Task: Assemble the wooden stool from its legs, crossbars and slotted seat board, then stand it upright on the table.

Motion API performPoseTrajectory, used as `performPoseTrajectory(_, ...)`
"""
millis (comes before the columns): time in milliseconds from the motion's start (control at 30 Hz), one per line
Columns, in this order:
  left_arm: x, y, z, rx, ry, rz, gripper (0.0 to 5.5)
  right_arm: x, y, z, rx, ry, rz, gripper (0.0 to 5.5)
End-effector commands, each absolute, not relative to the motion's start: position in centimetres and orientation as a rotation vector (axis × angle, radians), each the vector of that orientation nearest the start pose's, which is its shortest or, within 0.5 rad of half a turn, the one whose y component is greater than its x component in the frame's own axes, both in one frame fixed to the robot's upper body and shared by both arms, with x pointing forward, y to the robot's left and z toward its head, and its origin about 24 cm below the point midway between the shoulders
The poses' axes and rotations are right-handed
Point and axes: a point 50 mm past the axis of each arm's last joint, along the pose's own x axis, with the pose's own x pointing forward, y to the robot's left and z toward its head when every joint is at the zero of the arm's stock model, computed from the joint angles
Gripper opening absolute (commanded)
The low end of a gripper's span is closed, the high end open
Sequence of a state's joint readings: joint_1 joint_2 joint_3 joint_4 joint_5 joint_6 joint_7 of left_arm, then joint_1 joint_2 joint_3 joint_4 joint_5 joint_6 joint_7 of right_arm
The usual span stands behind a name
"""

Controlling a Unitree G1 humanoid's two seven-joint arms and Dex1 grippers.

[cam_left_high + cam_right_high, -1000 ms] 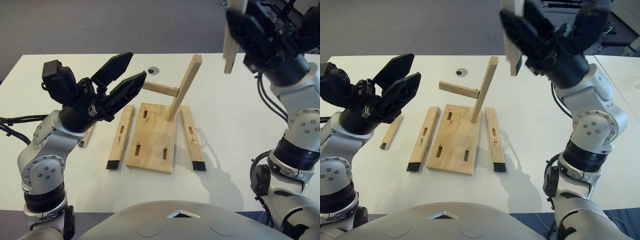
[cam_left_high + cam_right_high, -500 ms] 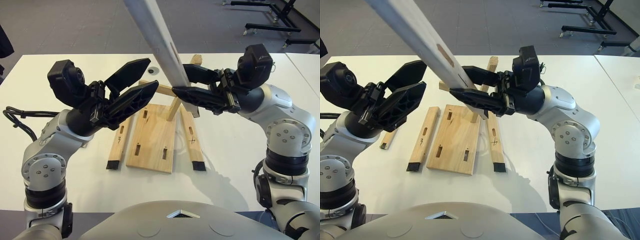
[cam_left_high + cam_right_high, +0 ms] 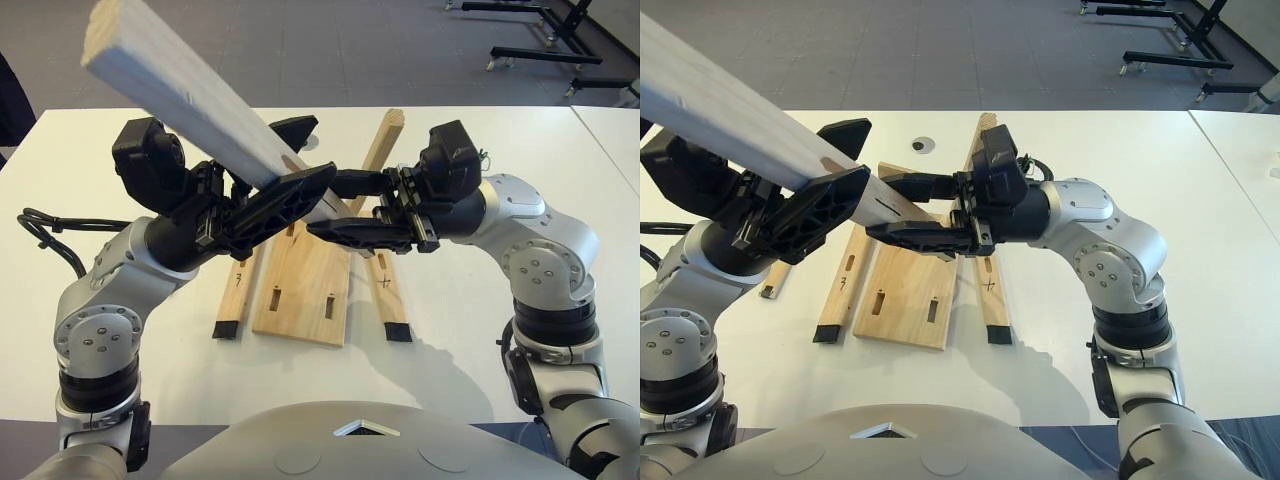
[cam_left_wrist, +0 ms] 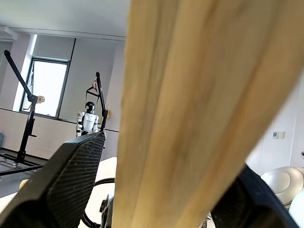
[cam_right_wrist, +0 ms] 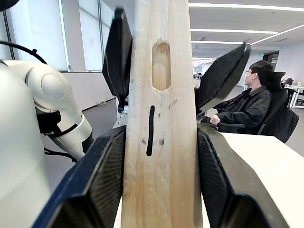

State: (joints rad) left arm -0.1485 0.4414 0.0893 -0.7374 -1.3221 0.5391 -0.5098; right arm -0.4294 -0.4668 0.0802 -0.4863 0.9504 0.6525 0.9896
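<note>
My right gripper is shut on a long wooden leg with a slot, held above the table and slanting up toward the near left. My left gripper is open, and the leg passes between its fingers. Below lies the slotted seat board. One leg stands in it, leaning, with a crossbar on its side. Two more legs lie flat beside the board, one to its left and one to its right. A short crossbar lies further left.
The white table has free room on the right and along its front edge. A round grommet sits behind the board. Black cables hang off the left arm.
The right arm has swung the held leg down and leftwards, so it now lies between the left gripper's fingers. The left gripper has edged toward the middle.
</note>
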Motion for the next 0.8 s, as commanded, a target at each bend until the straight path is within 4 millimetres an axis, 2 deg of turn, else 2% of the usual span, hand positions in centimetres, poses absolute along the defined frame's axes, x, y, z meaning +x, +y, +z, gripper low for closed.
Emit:
performPoseTrajectory(33,18.57,12.36,21.7,-0.538,-0.341,-1.295,3.31,22.11,-9.9,20.64,0.158,-0.197,1.672,2.02)
performPoseTrajectory(300,18.61,12.36,21.53,-0.524,-0.327,-1.304,2.23,22.4,-9.98,21.18,0.166,-0.219,1.637,2.02)
performPoseTrajectory(800,18.68,12.46,21.43,-0.507,-0.337,-1.312,2.21,22.63,-10.38,20.93,0.175,-0.236,1.618,2.02)
